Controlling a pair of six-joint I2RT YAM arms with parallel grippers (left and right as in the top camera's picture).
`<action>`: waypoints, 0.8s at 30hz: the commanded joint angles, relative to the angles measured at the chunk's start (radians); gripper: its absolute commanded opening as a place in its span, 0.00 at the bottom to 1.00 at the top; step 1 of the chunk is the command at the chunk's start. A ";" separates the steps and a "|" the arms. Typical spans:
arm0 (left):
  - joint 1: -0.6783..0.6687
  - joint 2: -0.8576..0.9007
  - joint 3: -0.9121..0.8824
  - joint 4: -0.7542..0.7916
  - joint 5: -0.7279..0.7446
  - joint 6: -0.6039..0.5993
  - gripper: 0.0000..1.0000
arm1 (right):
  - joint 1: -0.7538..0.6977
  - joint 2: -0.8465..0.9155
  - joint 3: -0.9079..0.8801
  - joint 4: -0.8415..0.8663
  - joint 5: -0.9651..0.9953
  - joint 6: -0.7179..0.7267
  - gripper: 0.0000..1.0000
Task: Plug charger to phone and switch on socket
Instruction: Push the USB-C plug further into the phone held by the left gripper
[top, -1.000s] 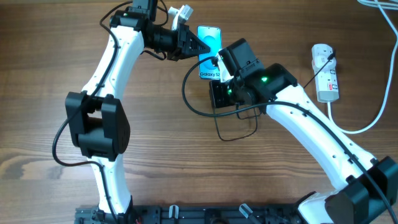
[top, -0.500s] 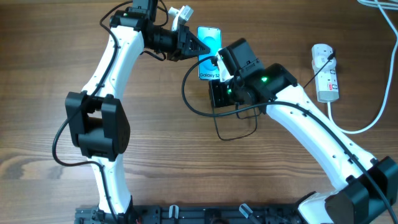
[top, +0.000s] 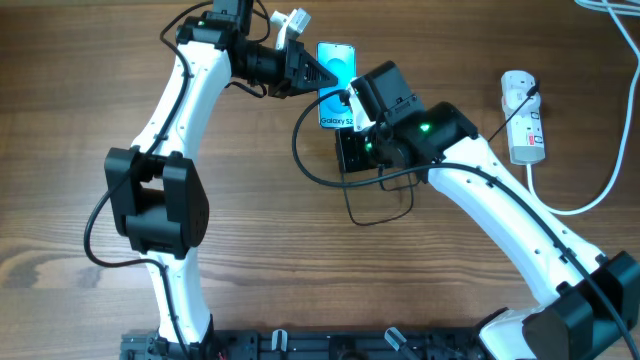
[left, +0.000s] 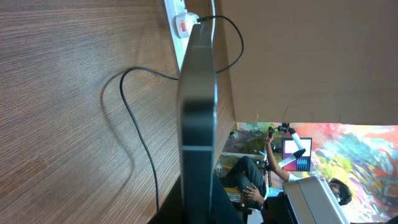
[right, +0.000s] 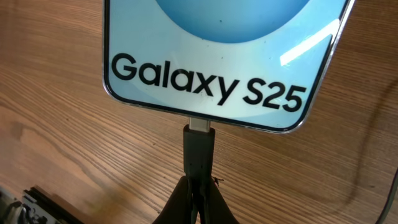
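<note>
The phone (top: 338, 82) has a turquoise screen with "Galaxy S25" text (right: 211, 74). My left gripper (top: 318, 74) is shut on the phone's side; the left wrist view shows the phone edge-on (left: 198, 124). My right gripper (right: 199, 193) is shut on the charger's black connector (right: 199, 149), whose metal tip sits in the port at the phone's bottom edge. The charger's thin black cable (top: 345, 190) loops on the table below the right arm. The white socket (top: 525, 120) lies at the right, with a black plug lead in it.
A thick white lead (top: 620, 110) runs from the socket along the table's right edge. The wooden table (top: 300, 270) extends below the arms. The white plug's red label (left: 181, 23) shows in the left wrist view.
</note>
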 joint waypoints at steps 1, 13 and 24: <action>0.000 -0.033 0.003 -0.003 0.058 0.029 0.04 | -0.002 0.011 0.015 0.007 -0.010 0.025 0.04; 0.000 -0.033 0.003 -0.003 0.057 0.032 0.04 | -0.010 0.011 0.017 0.013 -0.010 0.045 0.05; 0.000 -0.033 0.003 -0.003 0.057 0.032 0.04 | -0.069 0.011 0.017 0.039 -0.149 0.064 0.05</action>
